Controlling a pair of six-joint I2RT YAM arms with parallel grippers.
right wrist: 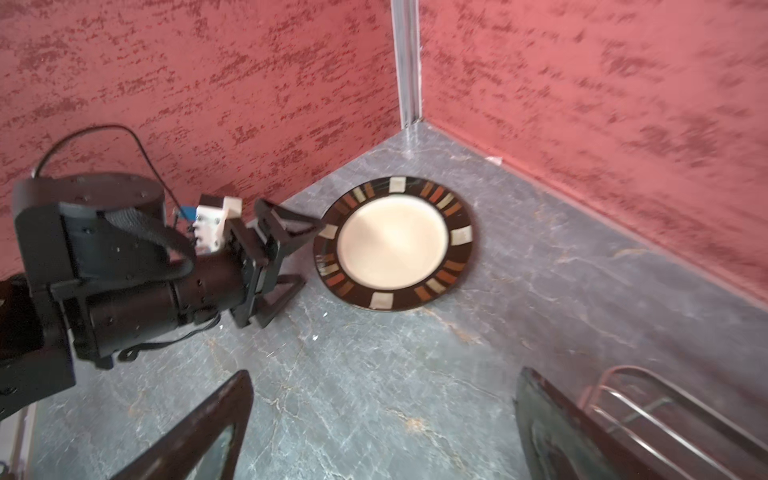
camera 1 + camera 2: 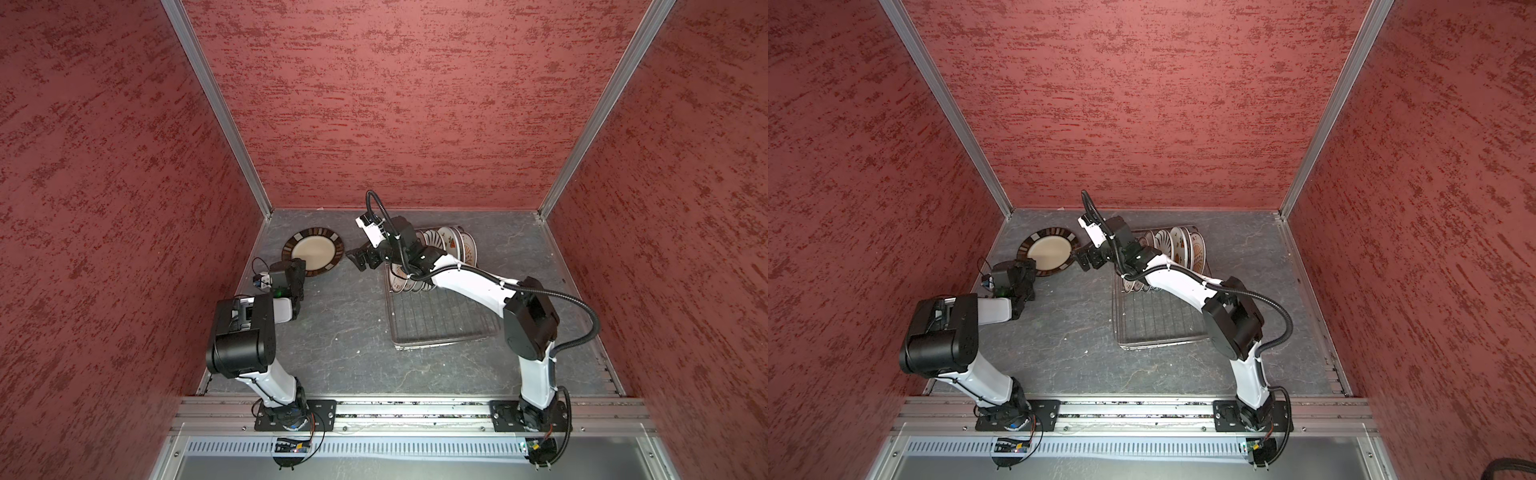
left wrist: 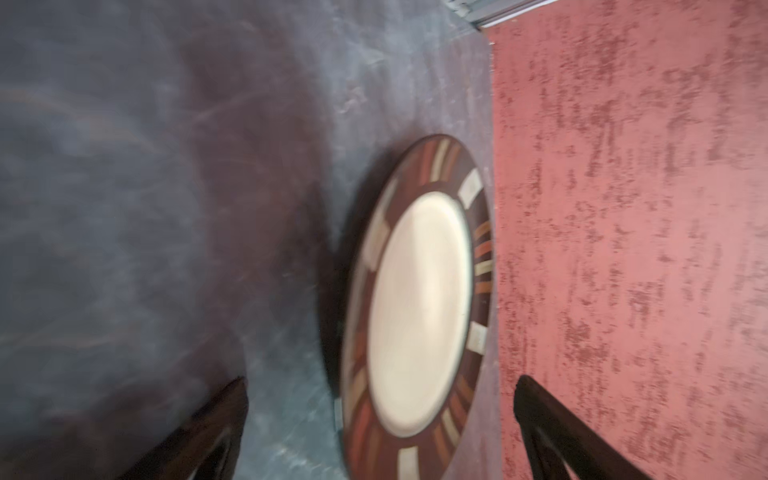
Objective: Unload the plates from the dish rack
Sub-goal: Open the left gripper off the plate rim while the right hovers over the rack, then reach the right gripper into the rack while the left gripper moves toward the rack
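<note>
A dark-rimmed plate [image 2: 313,251] [image 2: 1050,251] [image 3: 419,307] [image 1: 395,243] with a cream middle lies flat on the table at the back left, close to the left wall. My left gripper [image 2: 300,267] [image 2: 1027,267] [image 3: 382,382] [image 1: 311,254] is open just at its near rim and holds nothing. Several white patterned plates [image 2: 451,245] [image 2: 1183,245] stand upright at the far end of the silver wire dish rack [image 2: 440,320] [image 2: 1158,320] [image 1: 665,407]. My right gripper [image 2: 358,259] [image 2: 1082,259] [image 1: 382,374] hangs open and empty above the table, between the rack and the flat plate. My right forearm hides part of the standing plates.
Red textured walls [image 2: 395,104] close in the table on the left, back and right. The grey marbled tabletop [image 2: 345,332] stretches between the arms. The near half of the rack holds no plates. An aluminium rail [image 2: 395,411] with both arm bases runs along the front.
</note>
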